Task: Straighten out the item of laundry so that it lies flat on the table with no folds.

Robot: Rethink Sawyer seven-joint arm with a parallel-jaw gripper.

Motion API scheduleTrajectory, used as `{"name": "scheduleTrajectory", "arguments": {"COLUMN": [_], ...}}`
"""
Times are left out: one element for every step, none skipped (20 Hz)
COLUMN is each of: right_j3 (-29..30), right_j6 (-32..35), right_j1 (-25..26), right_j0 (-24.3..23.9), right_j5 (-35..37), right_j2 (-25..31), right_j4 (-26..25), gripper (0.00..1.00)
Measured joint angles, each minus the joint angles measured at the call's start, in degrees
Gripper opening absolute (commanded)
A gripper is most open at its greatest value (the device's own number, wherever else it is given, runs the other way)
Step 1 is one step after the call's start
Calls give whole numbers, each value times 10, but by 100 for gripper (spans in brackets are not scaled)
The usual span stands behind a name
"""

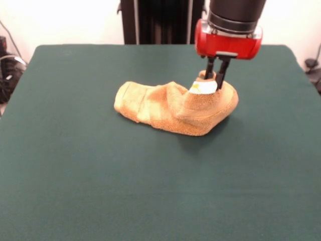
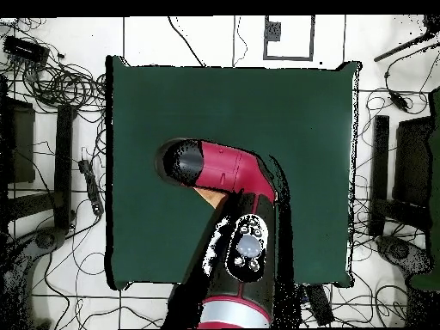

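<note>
Gripper [image 1: 216, 76] down over the right-hand end of the towel [image 1: 173, 108] in the front view, two thin black fingers [image 1: 221, 73] set close together, pinching a raised peak of golden-orange cloth beside the small white tag [image 1: 203, 87]. Fingertips sunk into the terry, so exact contact hard to make out. Red wrist housing [image 1: 228, 44] directly above, dark arm segment cut off by the top edge.

One towel, bunched and folded rather than flat, lifted into a hump at the pinched end and slumping lower toward the other. Long axis roughly left to right across the front view, slightly slanted, left end a rolled, rounded lump. Paler bands faintly distinguishable among the folds. Underside and inner layers hidden.

Lying a little beyond the middle of the table [image 1: 75, 175], toward the pedestal side, well away from all edges. One table, dark green cloth, near corners cut off by the frame.

From overhead, nearly everything masked by the arm [image 2: 225, 172]: only a small orange sliver of towel [image 2: 210, 198] showing beside it, gripper itself out of sight beneath. Green table [image 2: 318, 129] exposed around the arm.
</note>
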Motion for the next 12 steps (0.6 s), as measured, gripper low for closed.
{"name": "scheduleTrajectory", "arguments": {"right_j3": [0, -1, -2, -2, -2, -3, -4, -5, -5, -6, -7, -8], "right_j6": [0, 0, 0, 0, 0, 0, 0, 0, 0, 0, 0, 0], "right_j1": [0, 0, 0, 0, 0, 1, 1, 1, 1, 1, 2, 2], "right_j0": [0, 0, 0, 0, 0, 0, 0, 0, 0, 0, 0, 0], "right_j5": [0, 0, 0, 0, 0, 0, 0, 0, 0, 0, 0, 0], "right_j2": [0, 0, 0, 0, 0, 0, 0, 0, 0, 0, 0, 0], "right_j4": [0, 0, 0, 0, 0, 0, 0, 0, 0, 0, 0, 0], "gripper": [0, 0, 0, 0, 0, 0, 0, 0, 0, 0, 0, 0]}}
